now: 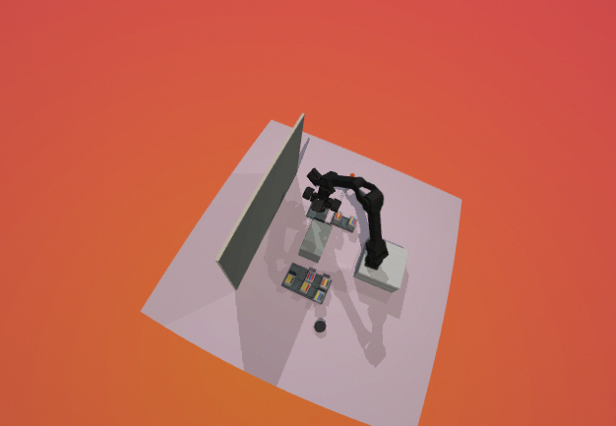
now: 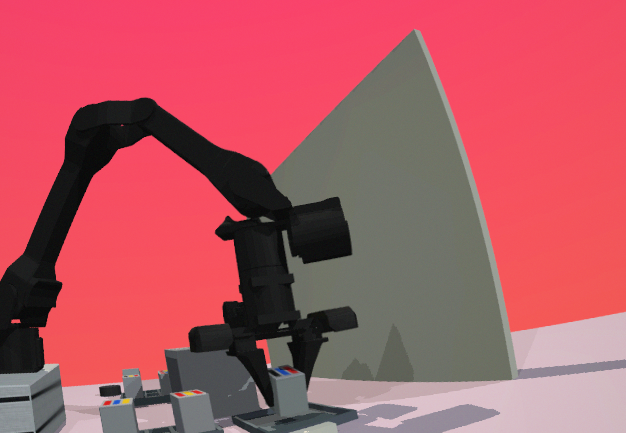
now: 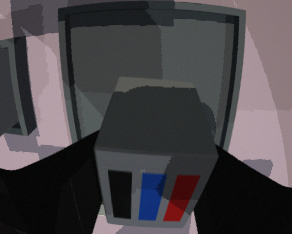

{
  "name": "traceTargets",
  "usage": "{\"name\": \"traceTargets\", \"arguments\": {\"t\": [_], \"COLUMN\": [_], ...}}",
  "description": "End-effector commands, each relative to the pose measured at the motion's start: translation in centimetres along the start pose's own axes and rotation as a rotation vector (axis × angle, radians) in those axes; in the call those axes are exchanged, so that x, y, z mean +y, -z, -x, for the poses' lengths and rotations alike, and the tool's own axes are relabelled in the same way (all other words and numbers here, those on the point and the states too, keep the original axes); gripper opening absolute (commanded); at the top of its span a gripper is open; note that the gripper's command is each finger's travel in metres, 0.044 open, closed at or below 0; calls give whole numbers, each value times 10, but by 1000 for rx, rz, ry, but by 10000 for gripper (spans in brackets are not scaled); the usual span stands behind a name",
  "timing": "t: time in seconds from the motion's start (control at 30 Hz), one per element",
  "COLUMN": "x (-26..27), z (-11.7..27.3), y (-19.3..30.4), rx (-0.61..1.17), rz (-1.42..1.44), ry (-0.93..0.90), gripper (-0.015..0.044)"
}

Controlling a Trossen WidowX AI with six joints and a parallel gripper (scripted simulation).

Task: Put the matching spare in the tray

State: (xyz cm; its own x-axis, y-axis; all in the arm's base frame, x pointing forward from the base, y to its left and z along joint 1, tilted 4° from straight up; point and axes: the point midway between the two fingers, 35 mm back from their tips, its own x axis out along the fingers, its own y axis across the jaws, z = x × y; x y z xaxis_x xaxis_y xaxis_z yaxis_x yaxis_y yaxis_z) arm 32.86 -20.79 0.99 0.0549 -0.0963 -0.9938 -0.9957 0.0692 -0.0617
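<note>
Black parallel-jaw gripper (image 2: 279,375) pinches the small grey box-shaped spare with black, blue and red stripes on its top (image 2: 288,390) by its two side faces, low inside the shallow dark-rimmed grey tray (image 3: 236,75), near the table's far edge beside the tall grey upright panel (image 2: 404,246). Judging by its look, the spare is rigid, light and smooth-sided, so a mid-height grip on opposite flat faces suits it. The arm arches up from its base, wrist pointing straight down.

Black arm (image 2: 202,160) arched over, hand (image 2: 280,367) pointing straight down, fingers clamped on load
</note>
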Motion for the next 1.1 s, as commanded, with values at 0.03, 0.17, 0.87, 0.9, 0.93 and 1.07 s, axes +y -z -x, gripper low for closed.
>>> {"name": "traceTargets", "arguments": {"t": [0.03,0.17,0.87,0.9,0.93,1.07], "x": [0,0,-3,-3,-3,-3], "z": [0,0,108,108,108,108], "y": [0,0,3,3,3,3], "rx": [0,0,10,10,10,10], "rz": [0,0,9,9,9,9], "ry": [0,0,23,23,23,23], "gripper": [184,289,440,440,440,440]}}
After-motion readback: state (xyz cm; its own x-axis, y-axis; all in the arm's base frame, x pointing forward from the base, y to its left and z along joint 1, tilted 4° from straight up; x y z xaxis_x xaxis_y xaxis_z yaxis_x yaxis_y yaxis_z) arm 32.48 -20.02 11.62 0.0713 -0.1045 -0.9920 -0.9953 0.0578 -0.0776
